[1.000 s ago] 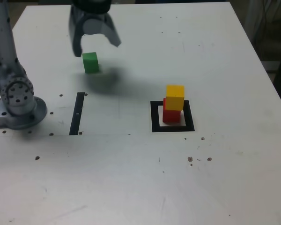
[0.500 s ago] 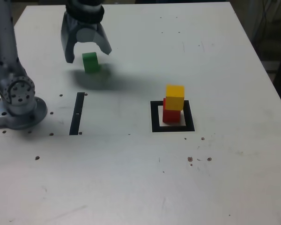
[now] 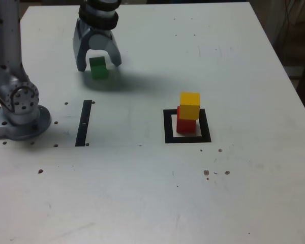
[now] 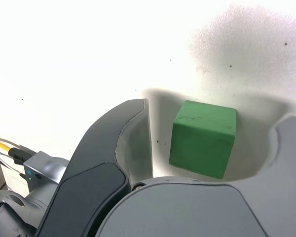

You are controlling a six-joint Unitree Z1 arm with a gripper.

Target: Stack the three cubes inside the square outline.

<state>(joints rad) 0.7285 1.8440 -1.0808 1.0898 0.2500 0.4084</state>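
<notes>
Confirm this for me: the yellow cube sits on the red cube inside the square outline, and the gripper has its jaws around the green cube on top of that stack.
Wrong about the place. The green cube is on the table, apart from the stack, with the gripper straddling it, as the exterior view shows. The yellow cube does sit on the red cube inside the square outline.

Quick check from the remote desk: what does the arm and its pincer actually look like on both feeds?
The arm is silver-grey metal speckled with small dark spots, rising from a round joint housing ringed with dark bolt holes over a circular base. The pincer has two curved grey fingers below a black ribbed collar; the wrist view shows them dark grey and smooth. Yellow and black cables run beside a small grey connector.
</notes>
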